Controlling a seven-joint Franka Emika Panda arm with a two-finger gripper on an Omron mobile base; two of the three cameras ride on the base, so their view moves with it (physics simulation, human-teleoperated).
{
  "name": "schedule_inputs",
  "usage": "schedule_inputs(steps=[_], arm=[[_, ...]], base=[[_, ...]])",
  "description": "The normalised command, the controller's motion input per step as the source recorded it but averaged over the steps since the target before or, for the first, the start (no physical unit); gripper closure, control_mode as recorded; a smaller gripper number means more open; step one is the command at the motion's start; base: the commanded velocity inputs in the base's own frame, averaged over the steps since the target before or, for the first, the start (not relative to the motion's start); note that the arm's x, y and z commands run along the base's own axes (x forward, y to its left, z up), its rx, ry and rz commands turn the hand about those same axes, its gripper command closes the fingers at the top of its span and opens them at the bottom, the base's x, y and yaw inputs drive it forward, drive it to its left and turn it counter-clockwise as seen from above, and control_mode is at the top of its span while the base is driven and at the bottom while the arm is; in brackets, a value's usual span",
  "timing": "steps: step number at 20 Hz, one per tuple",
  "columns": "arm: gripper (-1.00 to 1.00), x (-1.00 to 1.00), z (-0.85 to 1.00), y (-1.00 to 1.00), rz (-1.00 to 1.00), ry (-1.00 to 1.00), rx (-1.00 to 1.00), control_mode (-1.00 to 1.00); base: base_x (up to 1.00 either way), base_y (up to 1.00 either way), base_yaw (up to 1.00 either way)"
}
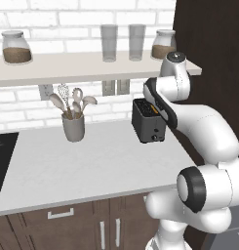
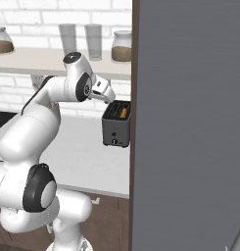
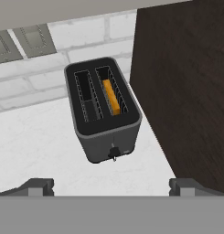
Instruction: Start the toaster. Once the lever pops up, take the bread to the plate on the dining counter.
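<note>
The black toaster stands on the white worktop against the brick wall, close to a dark cabinet side. It also shows as the toaster and the toaster. The bread sits down in the right-hand slot, only its tan top edge showing; the left slot is empty. A small lever sticks out low on the front face. My gripper hovers above and in front of the toaster, open, its fingertips spread wide with nothing between them. From the right base view the gripper hangs just over the toaster's top. The plate and the dining counter are out of view.
A grey utensil cup stands left of the toaster. Above runs a shelf with jars and glasses. A dark cabinet side rises right beside the toaster. A cooktop lies at the far left. A grey panel blocks the right.
</note>
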Motion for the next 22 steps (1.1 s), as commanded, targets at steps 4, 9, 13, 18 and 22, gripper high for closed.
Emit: schedule_inputs(steps=[4, 9, 13, 18, 22], arm=[[-1.00, 0.00, 0.00, 0.00, 0.00, 0.00, 0.00, -1.00], [-1.00, 0.00, 0.00, 0.00, 0.00, 0.00, 0.00, -1.00], [-1.00, 0.00, 0.00, 0.00, 0.00, 0.00, 0.00, -1.00], [-1.00, 0.00, 0.00, 0.00, 0.00, 0.00, 0.00, -1.00], [-1.00, 0.00, 0.00, 0.00, 0.00, 0.00, 0.00, -1.00]], base=[[0.00, 0.00, 0.00], [0.00, 0.00, 0.00], [0.00, 0.00, 0.00], [0.00, 0.00, 0.00], [0.00, 0.00, 0.00]])
